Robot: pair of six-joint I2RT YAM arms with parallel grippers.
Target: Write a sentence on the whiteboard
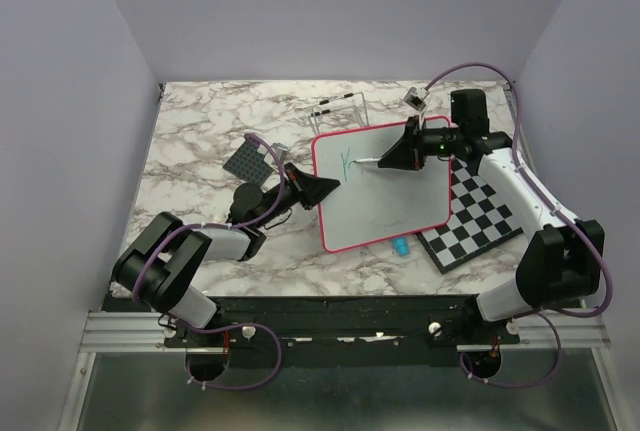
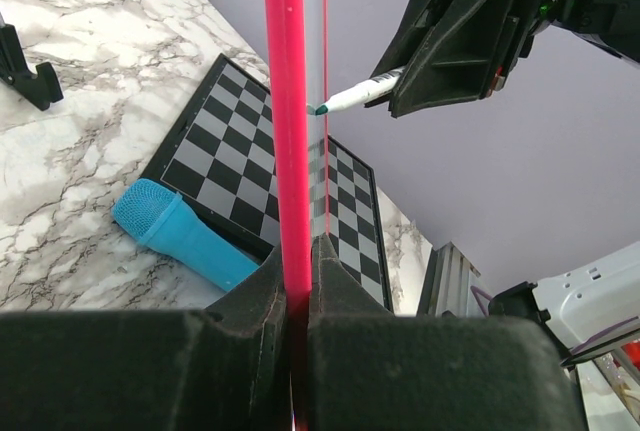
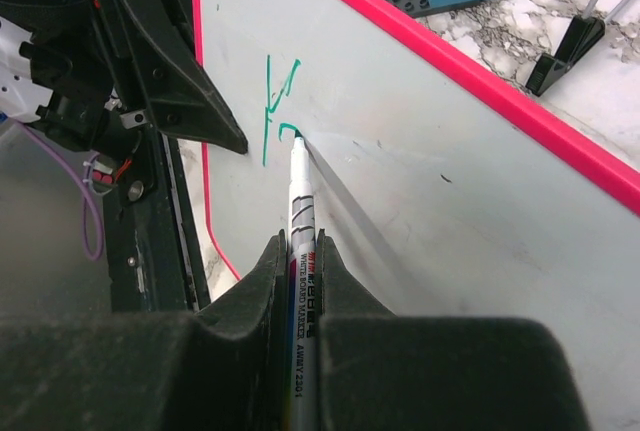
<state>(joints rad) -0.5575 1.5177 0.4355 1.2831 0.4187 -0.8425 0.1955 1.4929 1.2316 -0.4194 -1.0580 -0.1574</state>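
The whiteboard (image 1: 385, 191), glossy white with a pink-red frame, is held up above mid-table. My left gripper (image 1: 325, 189) is shut on its left frame edge (image 2: 287, 151). My right gripper (image 1: 392, 159) is shut on a white whiteboard marker (image 3: 302, 251) and holds it with the green tip touching the board (image 3: 480, 221). The sentence (image 3: 277, 101) is only a few green strokes near the board's upper left; it also shows in the top view (image 1: 347, 164). In the left wrist view the marker (image 2: 355, 96) tip meets the board edge-on.
A black-and-white checkered board (image 1: 478, 216) lies under the whiteboard's right side. A blue toy microphone (image 1: 400, 247) sits by its near edge, and shows in the left wrist view (image 2: 185, 236). A grey brick plate (image 1: 247, 161) lies to the left, and a wire stand (image 1: 338, 109) behind.
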